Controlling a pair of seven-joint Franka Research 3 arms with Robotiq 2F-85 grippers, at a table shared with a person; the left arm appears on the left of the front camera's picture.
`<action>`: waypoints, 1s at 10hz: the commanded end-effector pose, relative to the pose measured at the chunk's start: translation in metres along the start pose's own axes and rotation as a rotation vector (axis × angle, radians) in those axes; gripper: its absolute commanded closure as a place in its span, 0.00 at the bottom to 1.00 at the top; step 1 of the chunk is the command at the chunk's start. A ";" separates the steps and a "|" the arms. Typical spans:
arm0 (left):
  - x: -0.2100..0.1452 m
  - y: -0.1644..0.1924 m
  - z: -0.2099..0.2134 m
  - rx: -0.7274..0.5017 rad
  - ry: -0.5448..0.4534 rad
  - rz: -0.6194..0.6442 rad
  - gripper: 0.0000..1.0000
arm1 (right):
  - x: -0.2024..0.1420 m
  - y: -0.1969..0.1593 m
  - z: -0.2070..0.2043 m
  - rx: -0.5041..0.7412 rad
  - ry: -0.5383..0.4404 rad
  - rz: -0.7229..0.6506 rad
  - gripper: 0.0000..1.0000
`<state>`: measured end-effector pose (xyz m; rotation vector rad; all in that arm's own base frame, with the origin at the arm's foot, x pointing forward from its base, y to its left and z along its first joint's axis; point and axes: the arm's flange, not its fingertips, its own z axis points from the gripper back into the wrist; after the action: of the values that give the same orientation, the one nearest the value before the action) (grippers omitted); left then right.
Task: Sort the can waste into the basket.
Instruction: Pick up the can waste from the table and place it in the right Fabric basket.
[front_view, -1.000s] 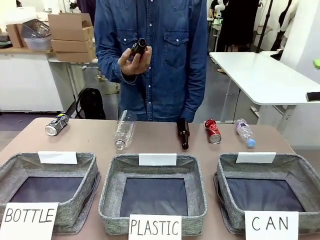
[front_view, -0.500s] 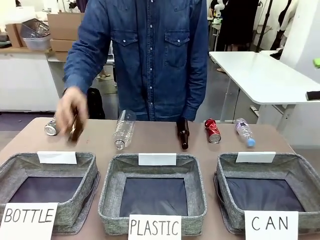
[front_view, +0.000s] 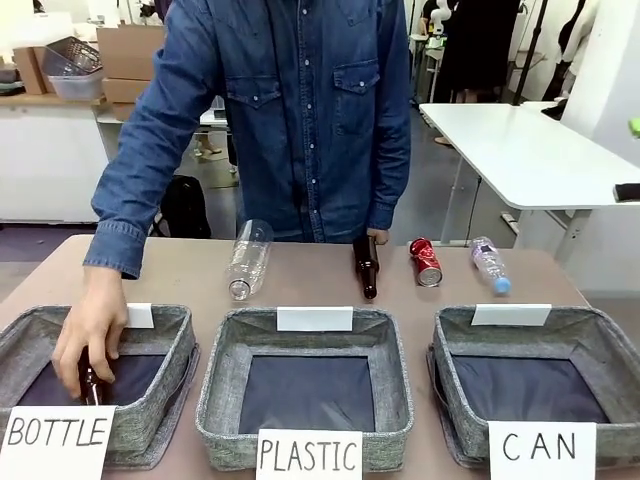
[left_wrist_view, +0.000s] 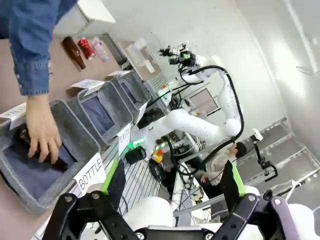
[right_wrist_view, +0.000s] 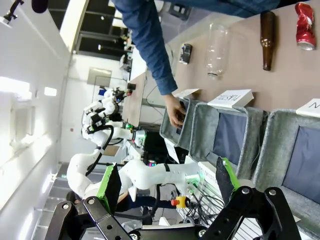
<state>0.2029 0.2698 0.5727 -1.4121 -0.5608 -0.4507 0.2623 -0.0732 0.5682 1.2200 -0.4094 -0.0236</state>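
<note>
Progress: zero of two. CAN basket (front_view: 580, 325) at 4 o'clock on the table shows a bare dark floor.

Red can (front_view: 426, 262) lies on its side at 1 o'clock near the far edge. It sits between a brown bottle (front_view: 367, 265) at 12 and a small blue-capped bottle (front_view: 487, 265), both close by. Dark can (right_wrist_view: 185, 53) lies at 10 o'clock, far-left corner, well apart from the CAN basket.

Left gripper (left_wrist_view: 172, 182): fingers spread wide, nothing between them. Right gripper (right_wrist_view: 166, 182): same, wide and empty.

Left to do: both picks, both drops.

In the way: person's hand (front_view: 90, 340) is down in the BOTTLE basket (front_view: 170, 330) at 8 o'clock, gripping a second brown bottle (front_view: 90, 385). That forearm crosses the lane to the dark can. Big clear bottle (front_view: 248, 258) lies at 11 and the PLASTIC basket (front_view: 390, 340) sits at 6.

My read: red can first, since it's nearest the CAN basket, though clearance to its neighbours is tight.
</note>
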 end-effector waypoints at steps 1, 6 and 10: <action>-0.029 -0.014 0.022 -0.041 -0.074 -0.042 0.00 | 0.003 0.001 -0.002 0.026 -0.008 0.028 0.00; 0.018 0.001 0.001 -0.036 0.058 0.043 0.00 | 0.003 0.001 -0.002 0.026 -0.008 0.028 0.00; 0.157 0.066 -0.094 0.215 0.222 0.322 0.00 | 0.003 0.001 -0.002 0.026 -0.008 0.028 0.00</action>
<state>0.3586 0.1960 0.5906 -1.2998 -0.2564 -0.3570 0.2622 -0.0729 0.5683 1.2218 -0.4064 -0.0206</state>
